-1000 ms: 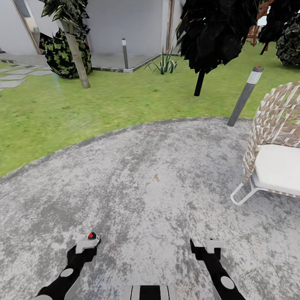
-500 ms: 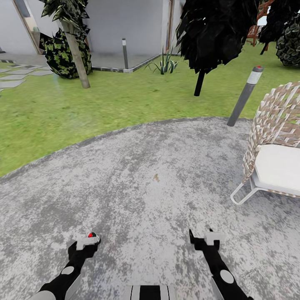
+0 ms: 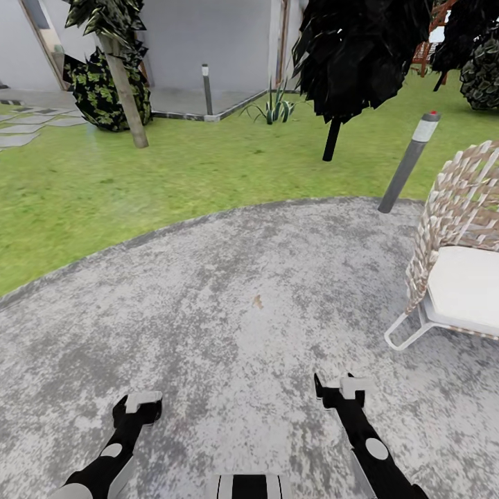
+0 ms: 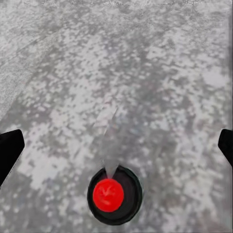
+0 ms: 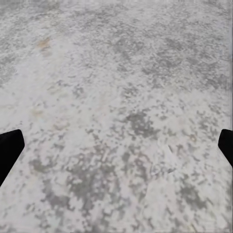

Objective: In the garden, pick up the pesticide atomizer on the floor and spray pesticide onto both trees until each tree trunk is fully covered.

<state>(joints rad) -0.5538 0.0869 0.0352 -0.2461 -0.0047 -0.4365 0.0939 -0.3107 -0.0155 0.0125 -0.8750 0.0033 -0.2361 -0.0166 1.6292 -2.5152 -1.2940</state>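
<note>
The pesticide atomizer (image 4: 114, 194) is seen from above as a dark round body with a red spot, standing on grey paving. My left gripper (image 4: 116, 148) hangs over it, open, with its black fingertips (image 4: 9, 150) far apart and touching nothing. In the head view the left gripper (image 3: 138, 404) is low at the left and covers the atomizer. My right gripper (image 3: 339, 388) is open and empty over bare paving, as the right wrist view (image 5: 116, 145) confirms. One tree with a grey-brown tree trunk (image 3: 125, 93) stands far off at the left on the grass floor (image 3: 138, 180).
I stand on a round grey paved patch (image 3: 263, 277). A wicker chair (image 3: 461, 208) with a white cushion sits at the right, a grey bollard lamp (image 3: 409, 163) beside it. A black-leaved plant (image 3: 360, 55) on a thin stem, a bush (image 3: 97, 93) and the white house wall (image 3: 208, 28) lie beyond.
The left gripper has crept forward over the atomizer, so the red spot seen just past it before is now covered in the head view. The camera shifted slightly.
</note>
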